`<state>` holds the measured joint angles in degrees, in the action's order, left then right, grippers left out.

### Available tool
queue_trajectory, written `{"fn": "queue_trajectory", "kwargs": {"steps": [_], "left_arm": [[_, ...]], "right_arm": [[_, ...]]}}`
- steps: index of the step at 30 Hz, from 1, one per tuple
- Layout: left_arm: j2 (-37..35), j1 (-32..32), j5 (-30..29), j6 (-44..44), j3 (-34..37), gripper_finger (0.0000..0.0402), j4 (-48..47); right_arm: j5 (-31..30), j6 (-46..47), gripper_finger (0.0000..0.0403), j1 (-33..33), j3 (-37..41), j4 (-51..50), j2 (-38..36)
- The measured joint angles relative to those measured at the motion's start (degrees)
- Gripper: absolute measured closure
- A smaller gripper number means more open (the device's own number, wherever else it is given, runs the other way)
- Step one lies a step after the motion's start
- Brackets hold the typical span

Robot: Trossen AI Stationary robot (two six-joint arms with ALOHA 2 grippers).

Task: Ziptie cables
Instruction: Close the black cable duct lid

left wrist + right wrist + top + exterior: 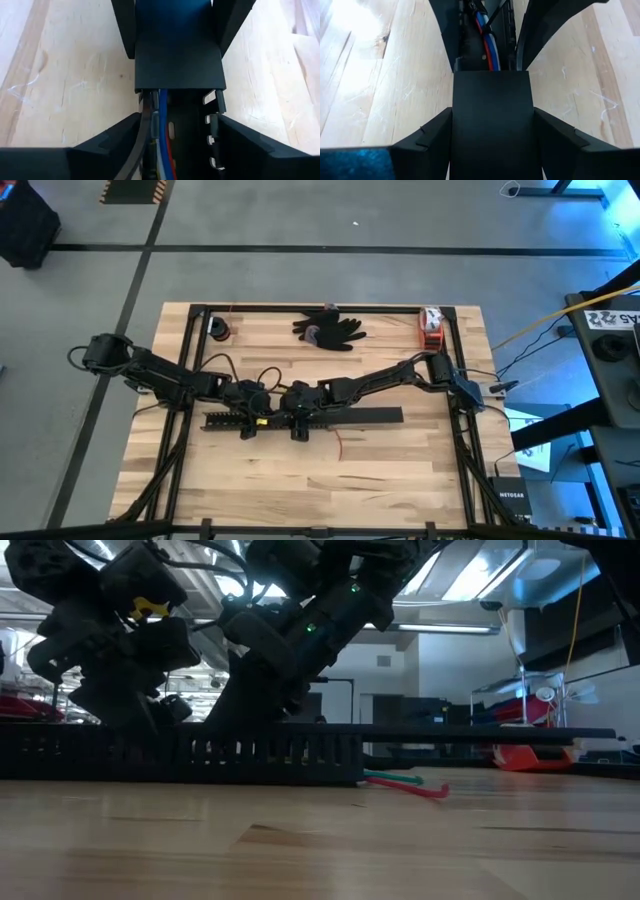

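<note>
A long black bar (370, 416) lies flat on the table's middle (280, 750). Its left part is an open comb-slotted channel (192, 150), and the rest carries a flat black cover (492, 115). The cables (161, 145), blue, red and dark wires, lie lengthwise inside the channel (487, 40). A thin dark strip (496, 14) slants over them; whether it is the ziptie I cannot tell. My left gripper (250, 423) (180, 117) straddles the open channel, and my right gripper (300, 423) (493, 112) straddles the covered part. My left gripper stands open over the slotted channel and its two long side walls (216, 120), just short of the cover's end. It comes slanting down from the table's left, pointing along the bar. The bar rests on the table. My right gripper stands open over the covered part and its two long edges (461, 120), close to the cover's open end. It comes slanting down from the table's right, pointing along the bar, facing my left gripper. The bar stays flat on the table.
A thin red wire (339, 444) lies loose on the wood just in front of the bar. At the far edge sit a black glove (330, 329), a dark roll (218, 329) and a red-and-white box (432, 328). Black frame rails (190, 380) run along the table's sides.
</note>
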<state>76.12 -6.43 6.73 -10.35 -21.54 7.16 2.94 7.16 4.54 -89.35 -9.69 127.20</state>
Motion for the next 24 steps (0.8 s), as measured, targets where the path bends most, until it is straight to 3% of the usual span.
{"fn": "queue_trajectory", "kwargs": {"steps": [10,19,24], "left_arm": [[0.15,0.50,1.81,-3.03,0.06,0.0118,0.83],[0.61,0.52,-1.66,-3.80,0.07,0.0183,1.38],[0.62,0.39,-2.50,-2.86,0.07,0.0190,2.10]], "right_arm": [[0.83,0.04,0.0178,-0.07,-0.01,0.63,-0.02],[0.77,0.48,0.0178,-0.09,0.10,2.36,0.03],[0.76,0.47,0.0178,-0.09,0.21,4.95,0.49]]}}
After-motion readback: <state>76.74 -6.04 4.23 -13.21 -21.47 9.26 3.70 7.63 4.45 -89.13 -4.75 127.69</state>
